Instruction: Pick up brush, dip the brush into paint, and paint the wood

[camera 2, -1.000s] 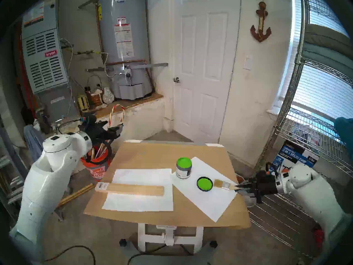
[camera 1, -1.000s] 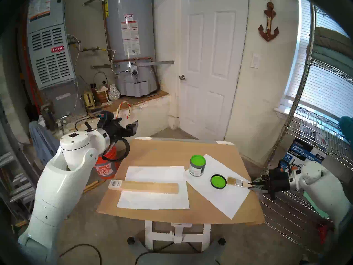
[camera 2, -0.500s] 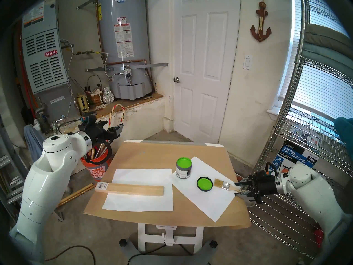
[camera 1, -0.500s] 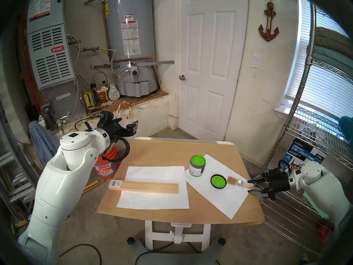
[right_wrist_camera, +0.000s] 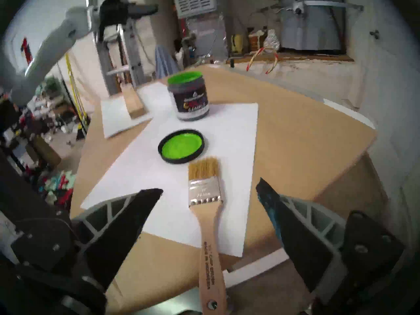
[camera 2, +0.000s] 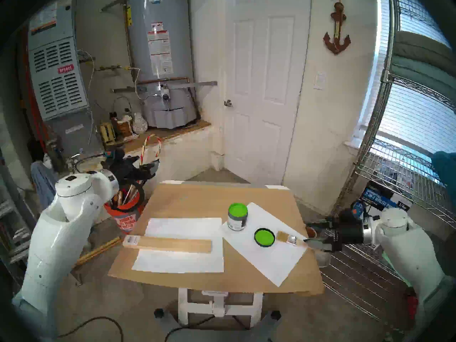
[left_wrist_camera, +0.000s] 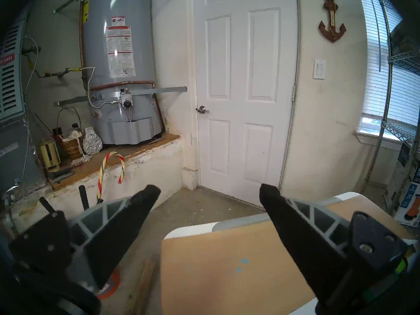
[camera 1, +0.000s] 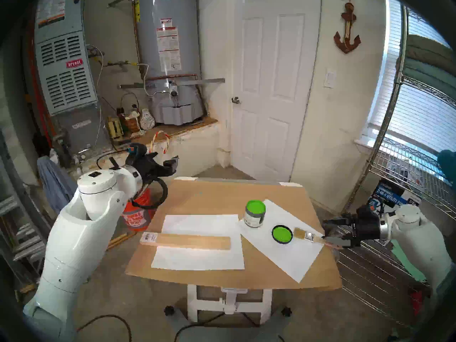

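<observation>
Brush (right_wrist_camera: 205, 189) on paper, handle print (blurred) unreadable, right end effector (right_wrist_camera: 209, 191) spread

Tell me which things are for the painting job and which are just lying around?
For painting: brush, green paint in its jar, wood board, open right gripper.
Just around: jar lid, orange bucket, candy cane, anchor.

The grey louvred furnace cabinet (camera 1: 64, 72) carries a red badge reading "bryant". The blue-and-black cardboard box (camera 1: 387, 198) on the wire shelf shows "2-IN-1 UTILITY". Print on the light wooden paintbrush handle (right_wrist_camera: 210, 269) is blurred, seemingly "CHIP BRUSH".
</observation>
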Available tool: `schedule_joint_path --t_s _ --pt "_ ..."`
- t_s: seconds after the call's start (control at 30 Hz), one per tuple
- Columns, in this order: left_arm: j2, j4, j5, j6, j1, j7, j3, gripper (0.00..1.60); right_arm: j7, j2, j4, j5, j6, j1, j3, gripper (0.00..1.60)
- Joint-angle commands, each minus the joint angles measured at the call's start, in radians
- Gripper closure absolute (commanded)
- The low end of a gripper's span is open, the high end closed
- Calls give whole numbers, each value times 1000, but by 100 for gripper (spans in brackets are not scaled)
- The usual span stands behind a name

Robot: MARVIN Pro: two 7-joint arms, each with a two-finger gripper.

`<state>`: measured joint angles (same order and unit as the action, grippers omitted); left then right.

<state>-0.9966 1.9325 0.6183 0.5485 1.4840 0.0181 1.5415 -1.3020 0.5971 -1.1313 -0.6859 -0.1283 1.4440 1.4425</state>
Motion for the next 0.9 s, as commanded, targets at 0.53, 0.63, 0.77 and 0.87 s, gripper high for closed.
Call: schedule_joint_path --t_s 0.53,0.63,0.77,0.87 --pt "2 15 1 -4 -10 0 8 0 -85 -77 234 -363 -410 72 21 0" --pt "2 16 1 -4 -10 0 9 0 -62 -85 217 -383 -454 92 6 0" --pt "2 17 1 -4 -10 0 9 0 13 -83 176 -430 -521 126 0 0" --pt "2 17 2 -3 -9 0 9 0 71 -78 139 -459 -575 152 18 0"
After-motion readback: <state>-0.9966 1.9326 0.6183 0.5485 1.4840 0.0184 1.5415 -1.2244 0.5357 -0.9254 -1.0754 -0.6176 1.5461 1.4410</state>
